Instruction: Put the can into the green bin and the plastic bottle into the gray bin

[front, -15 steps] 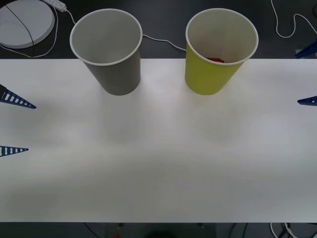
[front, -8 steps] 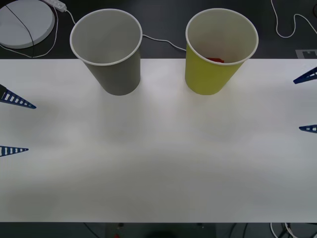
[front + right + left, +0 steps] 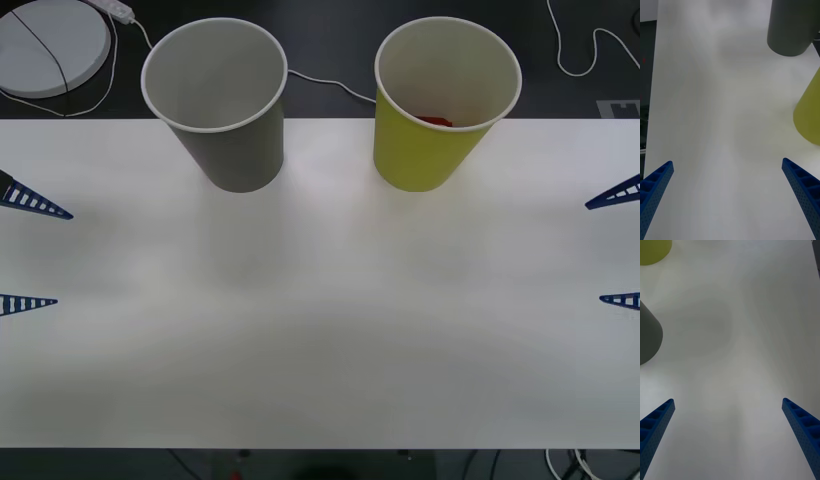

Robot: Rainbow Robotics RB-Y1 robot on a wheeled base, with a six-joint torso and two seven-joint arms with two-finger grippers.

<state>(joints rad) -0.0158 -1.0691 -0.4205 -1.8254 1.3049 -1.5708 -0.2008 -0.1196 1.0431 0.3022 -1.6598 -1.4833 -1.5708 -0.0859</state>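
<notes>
Starting at the table's left edge, you see the left gripper (image 3: 28,252) to the left of the gray bin (image 3: 218,100) and nearer you, its two blue fingers spread wide with nothing between them; it sits just where it did in both earlier front pictures. In the left wrist view that left gripper (image 3: 728,438) shows its fingers at the two corners over bare white table (image 3: 737,352), with the gray bin (image 3: 648,335) and the green bin (image 3: 653,246) at the view's edge. The gray bin stands upright at the table's (image 3: 320,300) far edge, its pale inside showing no contents that you can make out. Just right of it, apart from it, the green bin (image 3: 440,100) stands upright too, and a small patch of red, the can (image 3: 435,121), lies low inside it against the near wall. Farther right of the green bin, the right gripper (image 3: 615,245) has changed: its fingers have moved toward you and reach farther in from the table's right edge than a second ago. They are spread apart and empty, as the right wrist view confirms for the right gripper (image 3: 728,198).
</notes>
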